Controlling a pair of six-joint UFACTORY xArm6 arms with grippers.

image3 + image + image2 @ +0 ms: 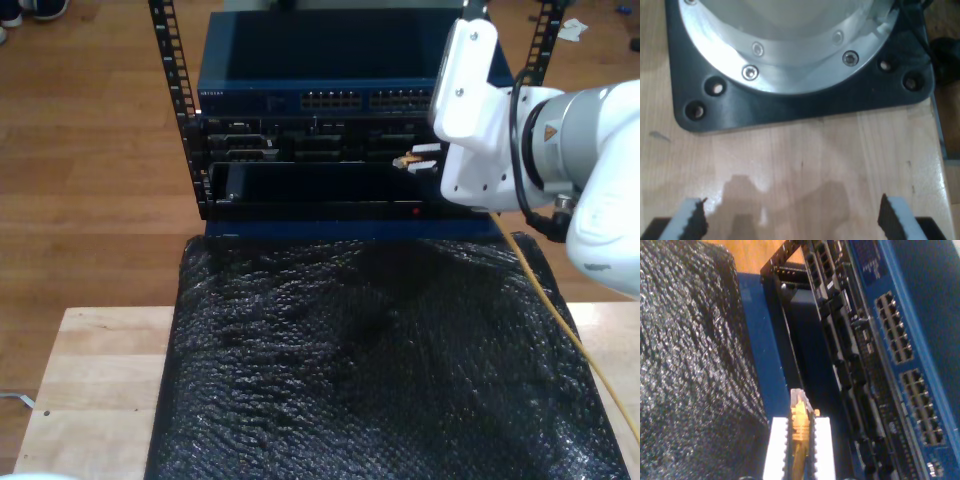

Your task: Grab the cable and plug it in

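Yellow-orange cable (800, 432): light, limp; clear plug (404, 160) likely brittle. My second gripper (800, 440) is clamped just behind the plug, near the rack (300, 100). My first gripper (790, 217) gapes, empty

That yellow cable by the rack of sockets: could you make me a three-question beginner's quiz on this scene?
1. True or false: my second gripper is shut on the cable.
2. What lies under my first gripper? A) wooden table B) black bubble wrap C) blue switch
3. Fill in: in the exterior view, the cable's plug hangs in front of the rack toward the view's ____ side.

Key: 1 true; 2 A; 3 right.
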